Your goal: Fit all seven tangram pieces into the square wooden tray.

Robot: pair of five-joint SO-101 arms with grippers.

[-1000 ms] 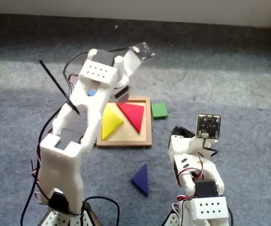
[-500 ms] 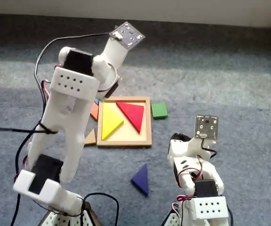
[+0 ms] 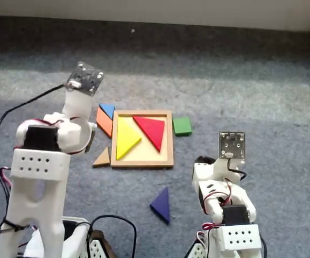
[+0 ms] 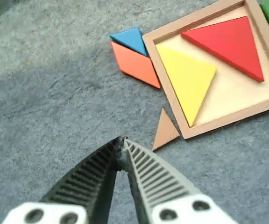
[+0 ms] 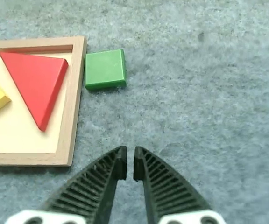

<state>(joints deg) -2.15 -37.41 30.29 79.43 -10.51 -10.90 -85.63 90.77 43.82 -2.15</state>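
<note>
pressed together, empty, on left gripper [image 4: 121, 145]; all but touching, empty, on right gripper [image 5: 129, 161]. wooden tray [image 3: 141, 163] mid-frame in high view, holding yellow triangle [image 3: 125, 138] and red triangle [image 3: 152, 130]. since before: left gripper swung off tray toward left edge.

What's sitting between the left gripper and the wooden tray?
A small tan triangle lies on the carpet between the left gripper and the tray, as the left wrist view shows.

Two triangles [image 3: 127, 138] lie in the tray [image 3: 142, 163]; a square [image 3: 182, 126] just right; three pieces [image 3: 104, 122] left, one apparently touching it.
</note>
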